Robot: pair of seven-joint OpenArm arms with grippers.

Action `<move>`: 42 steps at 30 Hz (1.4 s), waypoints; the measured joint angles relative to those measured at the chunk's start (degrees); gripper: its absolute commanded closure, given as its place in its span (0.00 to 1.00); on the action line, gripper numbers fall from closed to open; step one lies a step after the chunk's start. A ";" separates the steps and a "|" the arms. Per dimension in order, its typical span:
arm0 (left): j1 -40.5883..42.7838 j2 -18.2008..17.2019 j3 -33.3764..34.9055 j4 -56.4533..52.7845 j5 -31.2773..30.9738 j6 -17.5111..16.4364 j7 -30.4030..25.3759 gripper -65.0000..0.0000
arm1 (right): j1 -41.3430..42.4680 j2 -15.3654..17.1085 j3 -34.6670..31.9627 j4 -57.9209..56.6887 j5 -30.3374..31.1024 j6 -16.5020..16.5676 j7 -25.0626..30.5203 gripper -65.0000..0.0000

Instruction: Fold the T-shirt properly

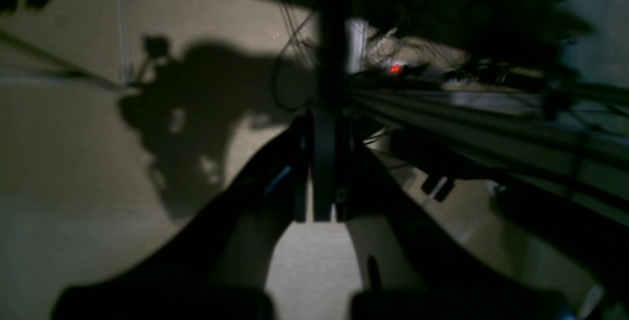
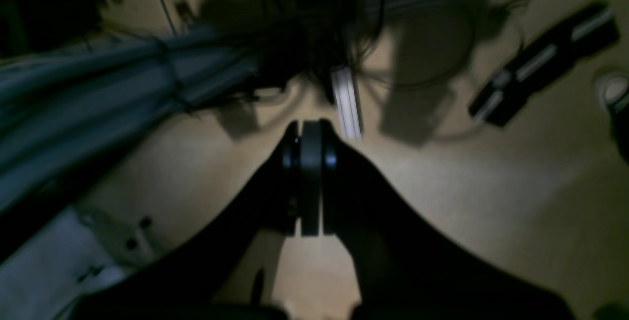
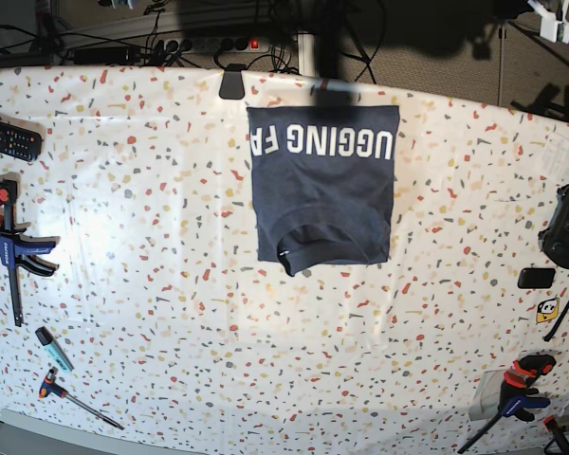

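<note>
The T-shirt (image 3: 322, 185) lies folded into a rough rectangle in the upper middle of the base view, flat on the speckled table (image 3: 171, 313), white letters up, collar toward the lower edge. In the dim, blurred wrist views, the left gripper (image 1: 322, 175) and right gripper (image 2: 310, 177) each appear pressed together on nothing, over beige floor.

Base view: overhead, looking straight down on the desk (image 3: 152, 313). Wrist views: close behind closed fingers (image 1: 322, 172), facing the dim floor (image 2: 491, 202).
</note>
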 measured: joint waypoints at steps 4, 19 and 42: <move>-2.25 -0.02 -0.04 -9.86 4.24 0.07 -1.86 1.00 | 5.27 2.01 0.00 -13.46 -2.14 0.02 2.64 1.00; -18.34 0.42 -0.07 -43.82 13.90 -3.23 -3.98 1.00 | 22.62 15.17 0.07 -54.99 -7.08 0.02 13.64 1.00; -31.23 11.58 -0.17 -57.70 33.64 9.60 -13.60 1.00 | 33.79 16.48 -28.81 -72.67 -13.97 -12.85 28.48 1.00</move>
